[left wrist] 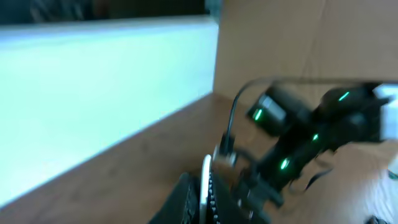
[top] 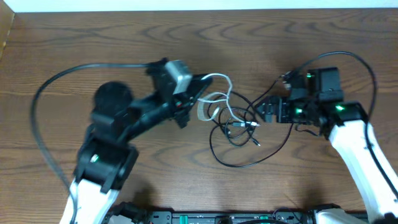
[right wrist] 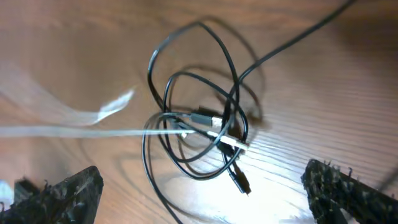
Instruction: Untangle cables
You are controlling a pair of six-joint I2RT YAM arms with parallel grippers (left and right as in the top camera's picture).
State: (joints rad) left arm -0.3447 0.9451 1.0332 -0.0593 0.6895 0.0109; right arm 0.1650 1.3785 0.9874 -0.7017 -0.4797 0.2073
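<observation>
Spreading across every view, the brown wood-grain surface (top: 124, 37) is cut off at its near edge by the bottom of the overhead frame. The right arm (top: 360, 143), white-shelled and dotted with green lights, enters from the lower corner. Only part of it is in frame. The left arm (top: 118, 124) reaches towards the right hand (top: 264, 112) from the lower left, and its black body hides the surface beneath it. A thick black wire (top: 37, 106) arcs out from that arm, well away from the right hand.

The right hand is released. In its wrist view only the tips of its dark fingers (right wrist: 59, 193) show, wide apart in the lower corners with nothing between them. The left hand (top: 198, 99) faces the right hand and is clenched, grasping the white cable (top: 217, 76), which runs straight into its tip. Its own wrist view is blurred but shows the right arm beyond a white strip between the fingers.

Both cables lie knotted together on the surface just in front of the right hand, between it and the left hand. The black cable (right wrist: 150, 71) is thin and makes several overlapping loops, one of them sweeping wide towards the near edge. The white cable crosses these loops. On the side away from the right hand it smears into a pale streak. A small white plug (right wrist: 227, 142) sits in the knot and a black plug (right wrist: 241, 182) lies free just beside it.
</observation>
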